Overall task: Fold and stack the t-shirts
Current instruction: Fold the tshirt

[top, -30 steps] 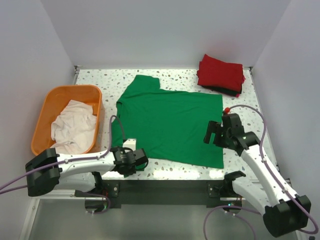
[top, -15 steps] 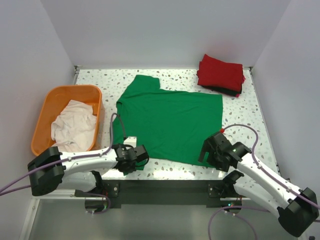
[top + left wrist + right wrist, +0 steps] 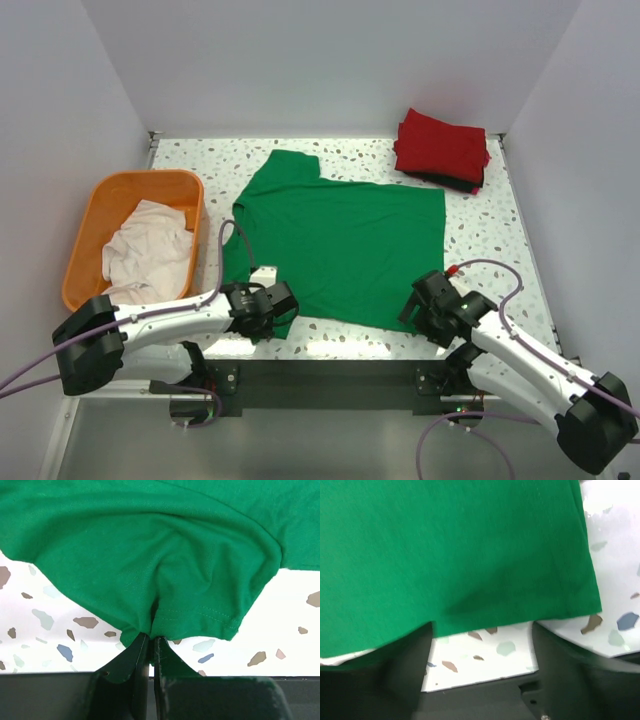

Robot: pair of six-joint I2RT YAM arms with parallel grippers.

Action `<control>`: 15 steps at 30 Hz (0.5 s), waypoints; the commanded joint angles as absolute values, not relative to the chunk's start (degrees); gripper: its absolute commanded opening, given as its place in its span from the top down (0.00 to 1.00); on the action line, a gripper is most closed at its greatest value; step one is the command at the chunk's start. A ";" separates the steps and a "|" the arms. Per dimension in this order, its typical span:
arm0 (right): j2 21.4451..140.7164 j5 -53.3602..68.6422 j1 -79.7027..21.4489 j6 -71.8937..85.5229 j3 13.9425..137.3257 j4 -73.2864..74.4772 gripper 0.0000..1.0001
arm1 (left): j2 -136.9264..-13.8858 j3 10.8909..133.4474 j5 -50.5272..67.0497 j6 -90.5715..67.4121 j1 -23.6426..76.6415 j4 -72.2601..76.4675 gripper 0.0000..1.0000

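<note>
The green t-shirt [image 3: 340, 240] lies spread flat on the speckled table. My left gripper [image 3: 284, 302] is shut on the hem of its near sleeve [image 3: 195, 615], which bunches at the jaws, at the shirt's near left edge. My right gripper [image 3: 418, 308] is open at the shirt's near right corner, its fingers at the near side edge just above the table. The red t-shirt [image 3: 442, 143] lies folded on the folded black t-shirt [image 3: 462, 183] at the far right. The off-white t-shirt [image 3: 148, 255] lies crumpled in the basket.
The orange plastic basket [image 3: 100, 205] stands at the left of the table. The table's near edge [image 3: 340, 352] runs just below both grippers. Grey walls enclose the table on three sides.
My right gripper came down and back from the shirt's right edge to its near right corner. My left gripper shifted slightly forward on the sleeve.
</note>
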State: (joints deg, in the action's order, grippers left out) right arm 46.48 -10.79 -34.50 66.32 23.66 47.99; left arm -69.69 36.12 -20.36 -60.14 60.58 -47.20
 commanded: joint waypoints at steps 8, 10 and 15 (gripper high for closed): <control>51.06 -16.26 -34.54 64.52 23.64 41.49 0.73 | -69.17 40.16 -22.14 -55.72 58.19 -46.32 1.00; 51.50 -16.00 -34.54 64.07 23.99 41.31 0.85 | -69.43 41.21 -22.76 -55.11 57.66 -46.67 1.00; 50.45 -17.31 -34.54 62.67 25.84 43.06 1.00 | -70.14 42.54 -22.85 -53.09 56.25 -45.88 1.00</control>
State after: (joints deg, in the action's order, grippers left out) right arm 50.70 -14.50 -34.48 63.64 23.53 43.05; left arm -69.76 40.23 -21.21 -55.59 57.25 -47.16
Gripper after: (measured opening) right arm 0.016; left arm 0.099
